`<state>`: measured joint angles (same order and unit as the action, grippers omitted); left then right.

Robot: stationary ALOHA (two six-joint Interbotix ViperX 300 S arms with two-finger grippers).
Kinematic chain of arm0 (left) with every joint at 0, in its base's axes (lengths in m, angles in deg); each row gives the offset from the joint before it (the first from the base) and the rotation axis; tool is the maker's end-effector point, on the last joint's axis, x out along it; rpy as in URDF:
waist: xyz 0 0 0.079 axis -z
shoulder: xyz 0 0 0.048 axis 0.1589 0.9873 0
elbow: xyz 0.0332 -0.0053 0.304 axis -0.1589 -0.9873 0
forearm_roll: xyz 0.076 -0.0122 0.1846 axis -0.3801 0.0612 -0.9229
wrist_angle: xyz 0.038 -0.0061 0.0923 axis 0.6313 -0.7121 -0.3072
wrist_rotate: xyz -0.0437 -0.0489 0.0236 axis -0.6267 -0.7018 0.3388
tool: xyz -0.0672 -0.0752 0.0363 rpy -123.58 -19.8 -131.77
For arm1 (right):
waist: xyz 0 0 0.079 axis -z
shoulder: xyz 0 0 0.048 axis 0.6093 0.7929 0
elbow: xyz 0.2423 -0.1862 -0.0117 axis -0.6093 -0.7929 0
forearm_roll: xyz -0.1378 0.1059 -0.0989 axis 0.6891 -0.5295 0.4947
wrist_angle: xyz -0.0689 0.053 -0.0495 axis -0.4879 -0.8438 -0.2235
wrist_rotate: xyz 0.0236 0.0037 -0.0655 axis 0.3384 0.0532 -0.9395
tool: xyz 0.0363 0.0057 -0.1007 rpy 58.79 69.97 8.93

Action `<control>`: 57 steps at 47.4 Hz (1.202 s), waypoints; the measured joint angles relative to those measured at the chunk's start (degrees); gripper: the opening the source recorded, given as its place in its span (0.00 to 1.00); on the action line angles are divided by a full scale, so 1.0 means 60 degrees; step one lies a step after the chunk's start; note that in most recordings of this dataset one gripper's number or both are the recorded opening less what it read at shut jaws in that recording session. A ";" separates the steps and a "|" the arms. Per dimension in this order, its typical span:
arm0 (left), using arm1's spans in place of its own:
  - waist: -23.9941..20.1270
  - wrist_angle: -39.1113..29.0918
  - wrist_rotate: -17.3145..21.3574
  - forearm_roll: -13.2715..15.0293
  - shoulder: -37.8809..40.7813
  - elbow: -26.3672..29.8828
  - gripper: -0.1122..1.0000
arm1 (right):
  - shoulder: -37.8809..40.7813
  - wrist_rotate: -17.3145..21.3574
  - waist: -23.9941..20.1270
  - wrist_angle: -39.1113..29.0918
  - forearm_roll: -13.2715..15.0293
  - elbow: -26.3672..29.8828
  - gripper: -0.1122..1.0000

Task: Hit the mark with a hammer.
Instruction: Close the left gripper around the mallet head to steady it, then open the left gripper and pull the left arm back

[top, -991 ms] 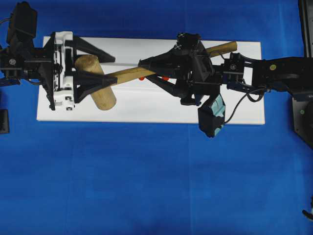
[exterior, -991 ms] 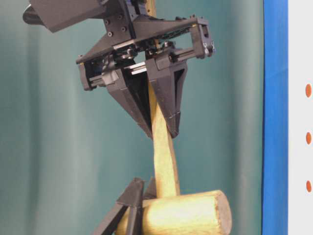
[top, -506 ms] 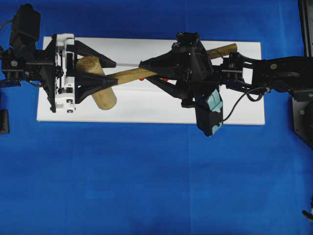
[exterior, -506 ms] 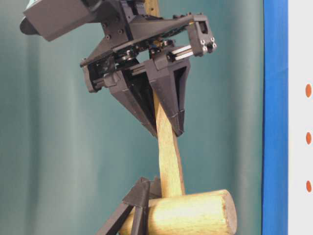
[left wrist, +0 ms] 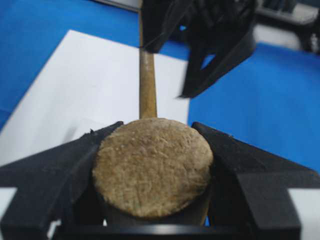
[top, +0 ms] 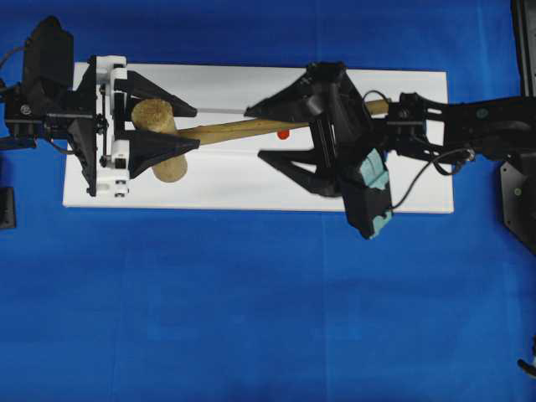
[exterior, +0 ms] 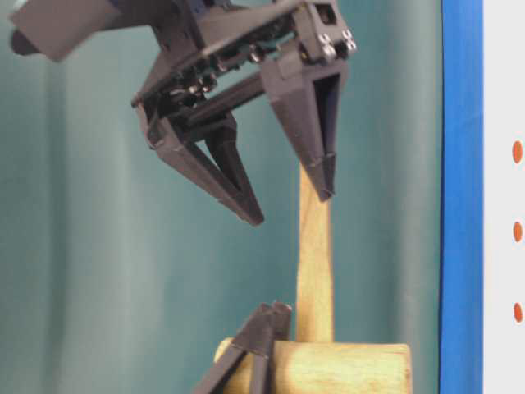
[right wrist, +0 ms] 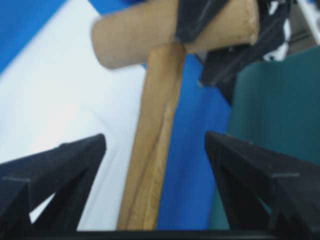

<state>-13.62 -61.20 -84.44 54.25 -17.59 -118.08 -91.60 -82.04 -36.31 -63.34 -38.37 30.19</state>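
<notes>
The wooden hammer [top: 226, 130] is held in the air above the white board [top: 251, 180]. My left gripper [top: 198, 126] is shut on the hammer's thick head [top: 155, 138], with a finger on each side of it [left wrist: 152, 167]. The long handle [right wrist: 157, 125] runs between the spread fingers of my right gripper [top: 254, 132], which is open and does not touch it [exterior: 290, 208]. A red mark [top: 284, 133] shows on the board just below the handle, by the right gripper's fingers.
The board sits on a blue cloth [top: 251, 318]. Three red dots [exterior: 517, 152] line the white strip at the right of the table-level view. The right arm's body [top: 469, 126] stretches over the board's right end.
My right gripper was shut on the handle and has opened and let it go. The handle has swung straighter and the head has turned in my left gripper.
</notes>
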 measured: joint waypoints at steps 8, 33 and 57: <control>0.0000 -0.0278 0.1216 0.0000 0.0000 0.0000 0.49 | -0.0498 0.0557 -0.0088 -0.0586 -0.1479 0.0044 0.91; 0.0176 -0.0732 0.2739 0.0000 -0.0015 0.0088 0.49 | -0.0703 0.1187 0.0059 -0.0952 -0.3604 0.0088 0.91; 0.0264 -0.0732 0.2827 0.0000 0.0000 0.0146 0.49 | 0.0967 0.1230 0.0322 -0.0981 -0.4600 0.0396 0.89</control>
<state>-12.04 -65.60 -67.48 54.25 -17.59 -117.20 -85.80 -74.66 -34.37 -69.23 -65.97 32.56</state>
